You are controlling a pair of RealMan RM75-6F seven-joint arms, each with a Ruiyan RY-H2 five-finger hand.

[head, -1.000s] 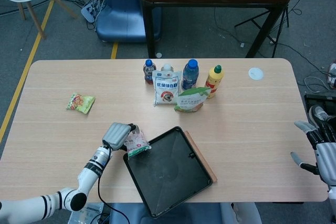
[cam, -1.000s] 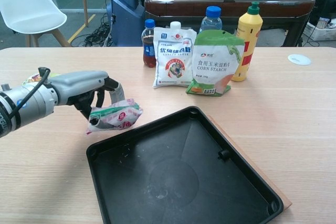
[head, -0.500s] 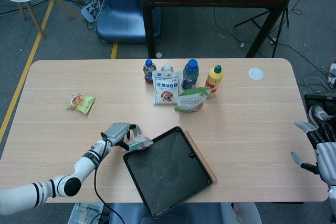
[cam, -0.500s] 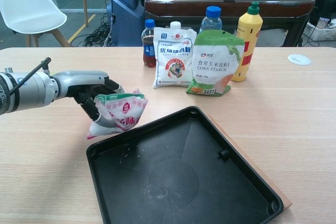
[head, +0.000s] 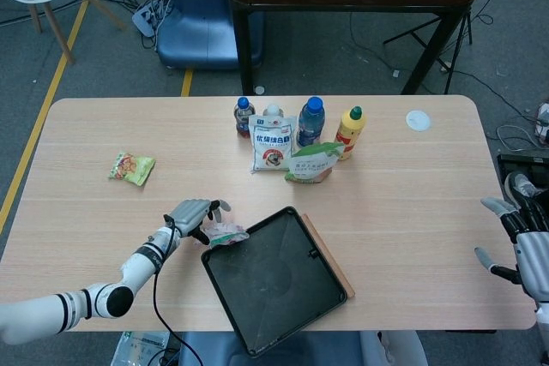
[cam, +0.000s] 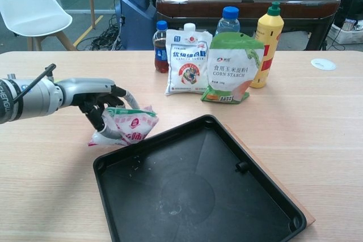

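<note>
My left hand (head: 190, 214) (cam: 93, 100) grips the left end of a pink-and-white snack packet (head: 225, 234) (cam: 129, 125), fingers curled around it. The packet lies low on the table, against the far-left rim of the black tray (head: 279, 285) (cam: 193, 191), which holds nothing. Only the head view shows my right hand (head: 521, 244); it hovers at the table's right edge with fingers spread, holding nothing.
At the back middle stand a small cola bottle (head: 244, 116), a white bag (head: 272, 145), a water bottle (head: 310, 121), a yellow bottle (head: 349, 131) and a green corn starch pouch (head: 312, 163). A green snack packet (head: 131, 167) lies far left, a white lid (head: 418, 120) back right.
The left hand has kept the pink packet low beside the tray. The right hand has not moved.
</note>
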